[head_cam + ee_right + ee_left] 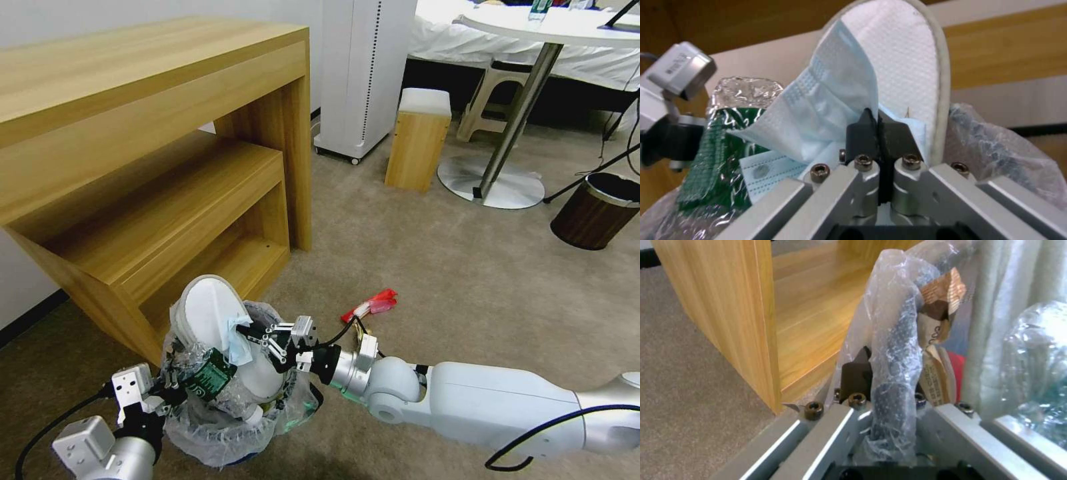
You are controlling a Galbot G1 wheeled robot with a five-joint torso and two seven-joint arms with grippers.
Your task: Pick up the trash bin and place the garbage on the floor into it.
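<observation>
The trash bin (pixel 230 427), at the lower left of the head view, is packed: a white slipper (pixel 210 313) rises from its mouth. The wooden shelf unit (pixel 153 173) crowds it just behind. Open floor (pixel 467 280) lies across the centre and right, broken by a red wrapper (pixel 373 303).

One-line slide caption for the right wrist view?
Right claw shut on a pale blue face mask against the white slipper standing in the bag-lined trash bin.
</observation>
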